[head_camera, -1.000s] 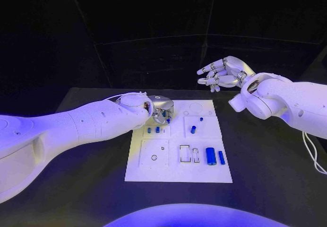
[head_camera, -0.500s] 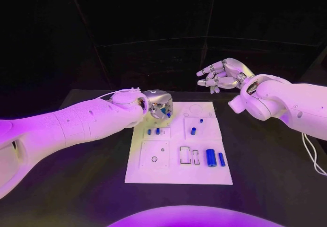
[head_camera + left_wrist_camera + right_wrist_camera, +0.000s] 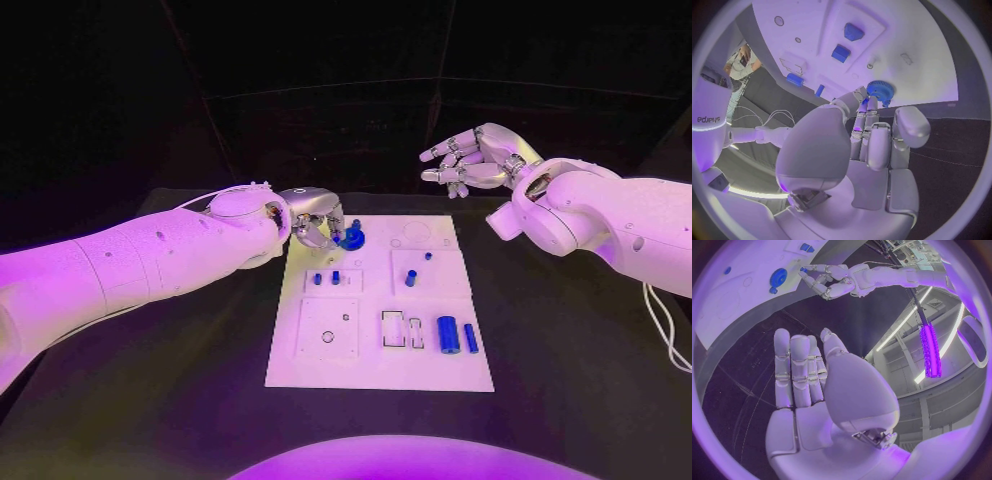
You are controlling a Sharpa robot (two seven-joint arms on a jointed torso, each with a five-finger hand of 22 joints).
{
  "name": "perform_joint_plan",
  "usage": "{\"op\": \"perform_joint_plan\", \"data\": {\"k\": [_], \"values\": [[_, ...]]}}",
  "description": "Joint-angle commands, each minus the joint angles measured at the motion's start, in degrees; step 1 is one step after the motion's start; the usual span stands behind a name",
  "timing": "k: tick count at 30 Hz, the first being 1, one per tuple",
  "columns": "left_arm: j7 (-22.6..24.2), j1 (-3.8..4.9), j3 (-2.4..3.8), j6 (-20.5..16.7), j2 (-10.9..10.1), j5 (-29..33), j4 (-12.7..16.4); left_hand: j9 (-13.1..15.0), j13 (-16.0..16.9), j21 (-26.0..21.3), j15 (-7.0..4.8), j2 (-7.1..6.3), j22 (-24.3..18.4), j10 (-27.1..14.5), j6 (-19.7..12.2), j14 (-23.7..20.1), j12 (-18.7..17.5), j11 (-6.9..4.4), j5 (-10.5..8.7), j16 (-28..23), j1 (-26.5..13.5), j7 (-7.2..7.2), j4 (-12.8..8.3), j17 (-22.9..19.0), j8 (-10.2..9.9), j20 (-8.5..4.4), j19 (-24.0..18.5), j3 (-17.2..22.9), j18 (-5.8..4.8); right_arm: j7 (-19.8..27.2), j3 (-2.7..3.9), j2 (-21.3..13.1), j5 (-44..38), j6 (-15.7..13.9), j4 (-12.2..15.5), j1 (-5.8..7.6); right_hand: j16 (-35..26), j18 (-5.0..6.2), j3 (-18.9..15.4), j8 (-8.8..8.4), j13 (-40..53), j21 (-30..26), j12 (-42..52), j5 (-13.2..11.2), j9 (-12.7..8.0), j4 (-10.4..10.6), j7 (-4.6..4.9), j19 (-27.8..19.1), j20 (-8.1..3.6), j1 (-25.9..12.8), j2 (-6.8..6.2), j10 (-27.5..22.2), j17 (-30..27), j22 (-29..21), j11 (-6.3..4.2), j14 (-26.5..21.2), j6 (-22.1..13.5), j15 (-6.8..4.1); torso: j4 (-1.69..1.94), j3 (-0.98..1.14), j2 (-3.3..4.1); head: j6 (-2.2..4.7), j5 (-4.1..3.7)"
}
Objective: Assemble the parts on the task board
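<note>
Left hand point(image 3: 315, 222) pinched a small, rigid, probably light peg beside the gear over the board point(image 3: 378, 368); right hand point(image 3: 473, 160) hung spread, holding nothing

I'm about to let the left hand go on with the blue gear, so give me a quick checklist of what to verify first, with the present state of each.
1. Blue gear at the left hand fingertips: not ok, they hold a small blue peg beside it.
2. Gear lifted off the task board: not ok; it sits at the board's far end.
3. Right hand holds nothing, fingers apart, raised beyond the board: ok.
4. Two small blue pegs stand close to the left hand: not ok, little room.
5. Large blue cylinder and thin blue pin lie toward the near end, away from the left hand: ok.
</note>
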Motion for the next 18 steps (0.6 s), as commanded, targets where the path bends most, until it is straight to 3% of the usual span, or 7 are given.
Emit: {"op": "perform_joint_plan", "data": {"k": [1, 18], "values": [[-0.6, -0.22, 0.02, 2.2, -0.1, 1.3, -0.2, 0.0, 0.0, 0.2, -0.27, 0.01, 0.0, 0.5, 0.4, 1.6, -0.3, -0.01, 0.18, 0.3, -0.8, -0.1, 0.1, -0.1, -0.4, -0.17, 0.3, 0.3, -0.95, 0.6, 0.03, 0.1, -0.1, 0.1, 0.0, 0.12, -0.2, 0.4, 0.4, 0.15, -0.1, -0.2, 0.2, 0.3, -0.1, 0.0, -0.09, 0.5, 0.0, 0.0, 0.13, -0.4, 0.1, 0.0, 0.19, 0.4, -0.5, 0.12, -0.06, -0.01, 0.08, -0.01, 0.02], [-0.4, -1.2, -0.03, 4.3, 0.3, 1.5, -1.6, 0.0, 0.0, 0.2, -0.28, -0.14, 0.0, 0.6, 0.5, 1.6, -0.5, -0.02, 0.16, 0.3, -1.1, -0.12, 0.0, -0.2, -0.4, -0.17, 0.3, 0.3, -0.93, 0.6, 0.03, 0.1, -0.1, 0.2, 0.0, 0.12, -0.2, 0.4, 0.4, 0.15, -0.1, -0.2, 0.2, 0.3, -0.1, 0.0, -0.09, 0.5, 0.0, 0.0, 0.13, -0.4, 0.1, 0.0, 0.19, 0.4, -0.5, 0.12, -0.09, 0.04, 0.04, -0.33, 0.15]]}}
